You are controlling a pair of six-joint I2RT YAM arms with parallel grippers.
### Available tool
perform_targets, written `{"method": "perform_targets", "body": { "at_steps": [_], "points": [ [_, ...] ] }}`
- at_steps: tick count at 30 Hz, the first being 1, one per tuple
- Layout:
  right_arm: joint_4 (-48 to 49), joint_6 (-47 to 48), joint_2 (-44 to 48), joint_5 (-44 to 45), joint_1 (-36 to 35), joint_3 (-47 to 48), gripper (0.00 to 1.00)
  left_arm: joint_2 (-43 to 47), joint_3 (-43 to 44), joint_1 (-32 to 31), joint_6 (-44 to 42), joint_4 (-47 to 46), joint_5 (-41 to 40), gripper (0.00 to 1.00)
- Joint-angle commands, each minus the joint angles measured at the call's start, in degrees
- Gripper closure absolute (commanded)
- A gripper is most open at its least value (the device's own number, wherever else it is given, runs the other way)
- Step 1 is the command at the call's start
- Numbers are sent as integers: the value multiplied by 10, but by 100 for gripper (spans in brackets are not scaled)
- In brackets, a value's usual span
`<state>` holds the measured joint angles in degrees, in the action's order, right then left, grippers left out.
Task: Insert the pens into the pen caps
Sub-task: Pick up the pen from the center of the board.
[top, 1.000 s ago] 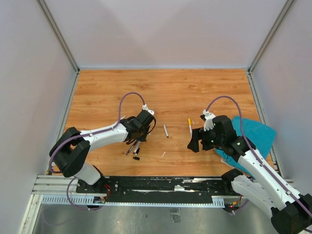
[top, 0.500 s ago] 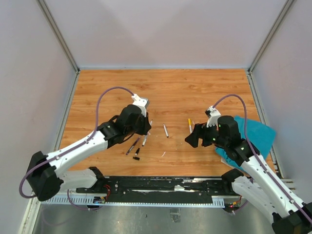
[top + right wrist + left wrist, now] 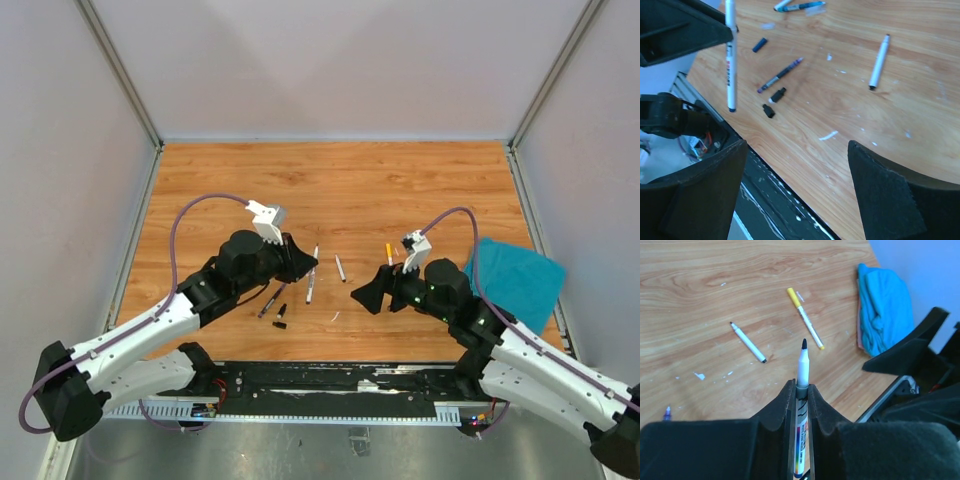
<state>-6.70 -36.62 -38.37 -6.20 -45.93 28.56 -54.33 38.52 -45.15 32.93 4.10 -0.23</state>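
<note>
Top external view: we see a wooden table [image 3: 350, 180] inside pale walls [image 3: 330, 60]. Our left gripper [image 3: 300, 262] pinches a white pen [image 3: 312, 275], left of middle. In the left wrist view the pen stands up and down, black tip on top. Our right gripper [image 3: 368, 297] has its jaws wide apart.

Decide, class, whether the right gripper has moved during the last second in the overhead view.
Yes. The right gripper has shifted left, from right of the yellow pen to its left, farther from the teal cloth.
</note>
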Motion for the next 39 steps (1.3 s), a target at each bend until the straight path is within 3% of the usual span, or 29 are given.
{"method": "perform_targets", "body": {
  "at_steps": [1,7,20,39],
  "points": [
    [189,-77,-31,44,-55,-40,19,23,-26,-3,39,-73,31,88],
    [313,-105,-88,68,-106,-54,20,31,-33,-3,54,-86,33,88],
    [432,-142,-167,82,-152,-66,26,36,-37,-3,61,-94,26,89],
    [534,-169,-295,51,-166,-38,63,49,-53,-3,72,-100,21,89]
  ]
}}
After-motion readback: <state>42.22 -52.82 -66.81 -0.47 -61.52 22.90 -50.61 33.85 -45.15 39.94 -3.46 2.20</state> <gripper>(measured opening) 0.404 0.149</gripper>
